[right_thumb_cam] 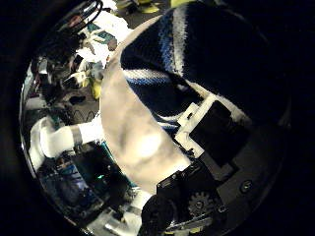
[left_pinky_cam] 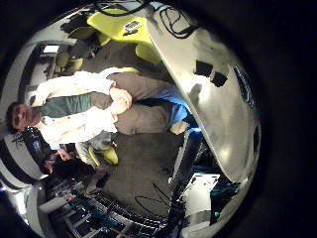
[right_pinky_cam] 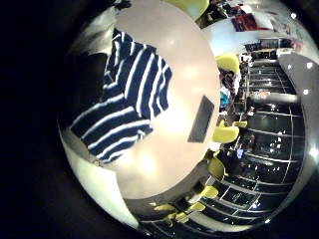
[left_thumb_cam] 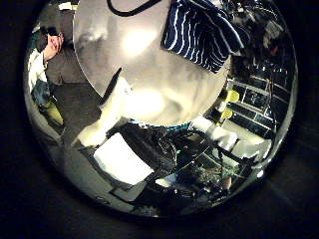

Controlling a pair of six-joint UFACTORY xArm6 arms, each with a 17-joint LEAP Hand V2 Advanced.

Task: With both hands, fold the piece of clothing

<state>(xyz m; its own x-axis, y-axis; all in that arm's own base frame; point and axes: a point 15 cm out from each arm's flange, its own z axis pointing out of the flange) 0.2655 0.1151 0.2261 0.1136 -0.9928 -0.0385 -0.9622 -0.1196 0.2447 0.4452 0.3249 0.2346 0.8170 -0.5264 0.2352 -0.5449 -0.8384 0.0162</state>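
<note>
In the right thumb side palm view the striped garment (right_thumb_cam: 212, 59) fills much of the frame, so the right hand (right_thumb_cam: 212, 133) is close over it, a black-and-white finger reaching toward the cloth; whether that hand is wide or closing I cannot tell. The right little finger side view shows the dark-and-white striped garment (right_pinky_cam: 125, 95) lying spread and somewhat rumpled on the pale round table (right_pinky_cam: 184, 60), nothing curled into it. Farther off, the left thumb side view sees the garment (left_thumb_cam: 204, 30) near the table's (left_thumb_cam: 140, 70) far rim, well apart from that palm; a white finger of the left hand is shown close in. Judging from this, folding is barely begun: each hand should settle on a matching edge, pinch only one layer, and lift together evenly.
</note>
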